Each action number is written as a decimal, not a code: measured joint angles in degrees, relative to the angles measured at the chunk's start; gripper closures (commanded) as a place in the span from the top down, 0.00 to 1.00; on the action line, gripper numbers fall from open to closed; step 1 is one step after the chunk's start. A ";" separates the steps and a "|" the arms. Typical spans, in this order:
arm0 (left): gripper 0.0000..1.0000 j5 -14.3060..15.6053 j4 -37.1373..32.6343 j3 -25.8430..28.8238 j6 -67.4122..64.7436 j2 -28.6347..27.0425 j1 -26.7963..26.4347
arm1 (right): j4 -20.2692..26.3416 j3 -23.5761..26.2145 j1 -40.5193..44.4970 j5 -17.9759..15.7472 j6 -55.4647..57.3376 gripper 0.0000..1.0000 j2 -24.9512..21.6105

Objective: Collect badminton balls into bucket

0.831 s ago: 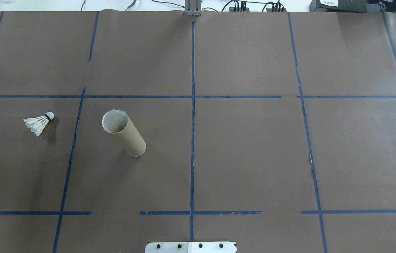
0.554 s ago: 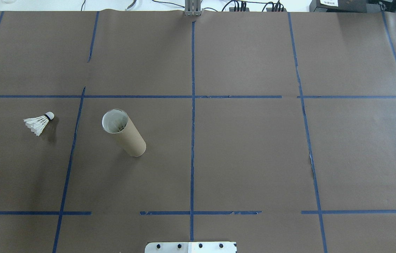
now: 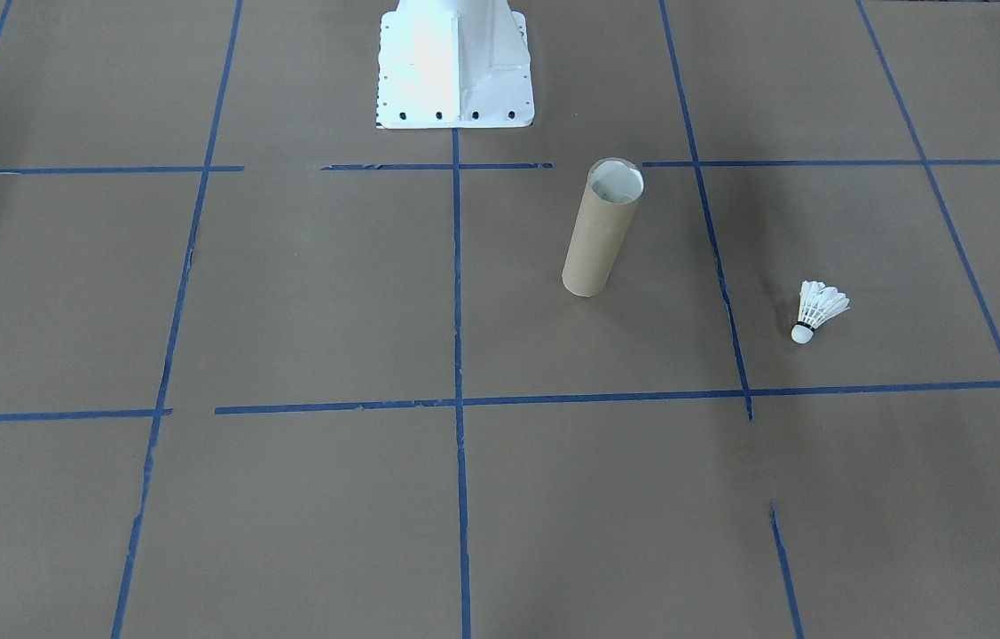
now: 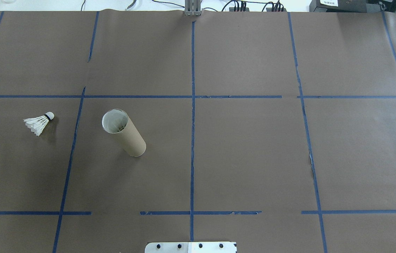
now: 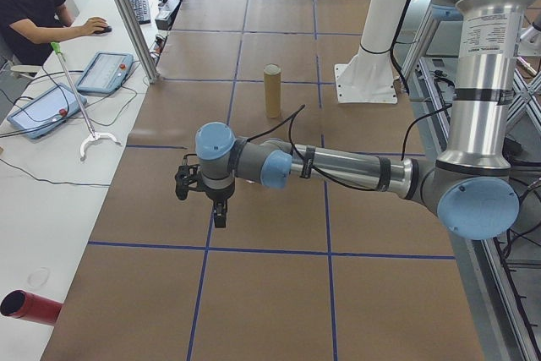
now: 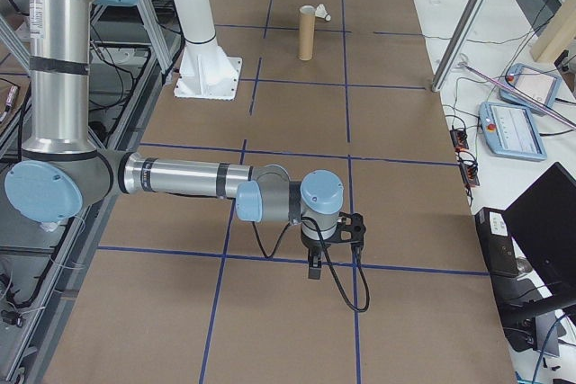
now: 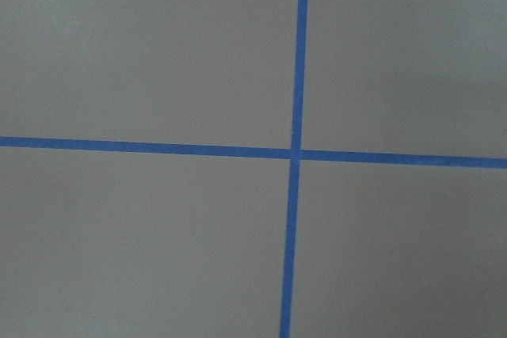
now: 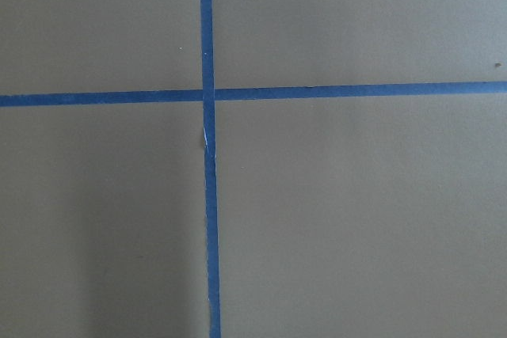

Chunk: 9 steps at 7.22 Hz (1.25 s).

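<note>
Shuttlecock first: the small white feather shuttlecock with a rounded cork tip and thin dark band (image 4: 39,122) lay on its side on the brown paper-covered table (image 4: 247,154), on the robot's left half. In the overhead view its cork pointed up and to the right, toward the far edge and the tube, and its feather skirt fanned down and to the left — so its long axis ran diagonally across the taped square. The tall, narrow brown cardboard tube with a whitish inside (image 4: 124,132) stood upright one blue tape line (image 4: 70,154) over, near the shuttlecock but apart from it, mouth open upward.

Neither gripper showed in the overhead or front-facing views. The left gripper (image 5: 201,194) appeared only in the left side view, hanging over a tape line beyond the table's left end of the scene, and the right gripper (image 6: 331,242) only in the right side view — whether either was open or closed could not be told. Both wrist cameras saw just paper and tape crossings.

The left arm was judged the nearer one for the pick. It would likely need its fingers set across the diagonal axis.
</note>
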 measured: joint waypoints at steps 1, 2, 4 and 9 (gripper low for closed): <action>1.00 -0.36 -3.84 -1.64 -5.50 -0.20 2.62 | 0.00 0.00 0.00 0.00 0.00 1.00 0.00; 1.00 -1.51 -8.95 -2.19 -10.66 -0.15 4.69 | 0.00 0.00 0.00 0.00 0.00 1.00 0.00; 1.00 -4.71 -20.81 -1.28 -22.55 -0.04 9.01 | 0.00 0.00 0.00 0.00 0.00 1.00 0.00; 1.00 -2.88 -54.61 11.97 -36.86 0.56 15.24 | 0.00 -0.03 0.00 -0.02 0.00 1.00 0.00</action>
